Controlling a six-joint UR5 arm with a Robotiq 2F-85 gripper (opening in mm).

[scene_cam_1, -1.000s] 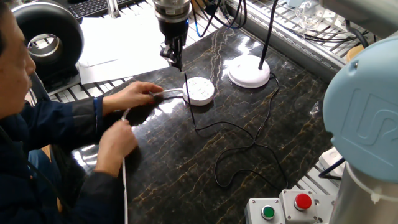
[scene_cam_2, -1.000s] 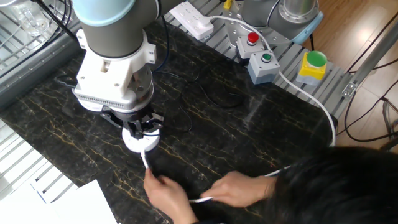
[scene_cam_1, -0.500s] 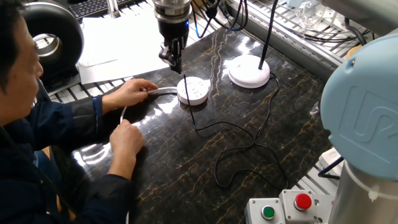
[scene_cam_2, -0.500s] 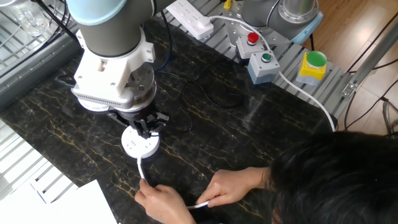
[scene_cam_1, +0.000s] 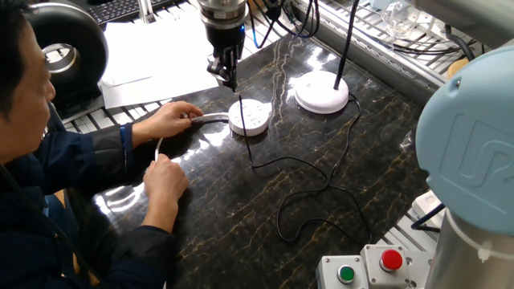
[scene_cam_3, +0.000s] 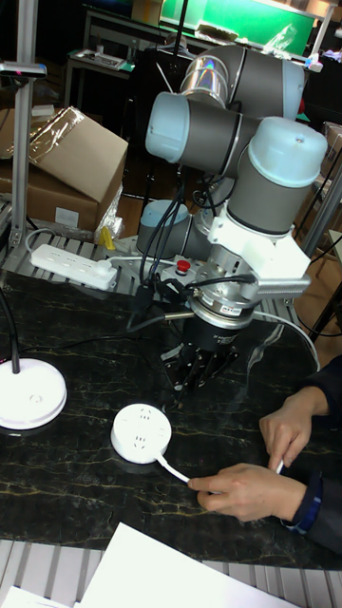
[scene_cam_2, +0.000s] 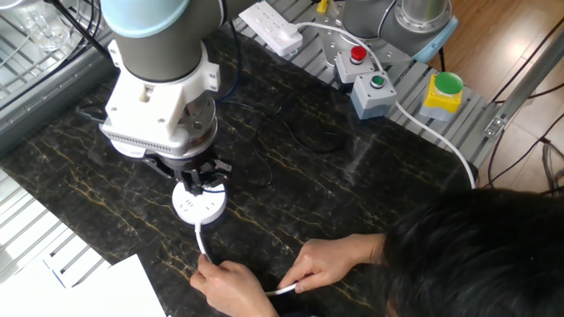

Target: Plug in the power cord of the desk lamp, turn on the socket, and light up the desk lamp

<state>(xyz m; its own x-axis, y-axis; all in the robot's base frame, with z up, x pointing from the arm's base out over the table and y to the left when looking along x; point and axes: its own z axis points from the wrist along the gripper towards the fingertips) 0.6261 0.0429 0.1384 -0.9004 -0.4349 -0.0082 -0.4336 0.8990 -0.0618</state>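
A UR5 arm's gripper hangs just above the far edge of the socket, its jaws drawn narrow and apparently pinching the small black plug of the power cord, though the plug itself is too small to make out clearly. The cord trails from the fingers across the dark marble table in loose loops toward the desk lamp, whose white disc base sits near the socket. Seating the plug well likely calls for squaring its pins over the outlet holes and pressing straight down while the socket is kept from sliding; a person's two hands grip the socket's thick white cable beside it. Counted: one gripper, one socket, one lamp, one black cord, two hands, one power strip.
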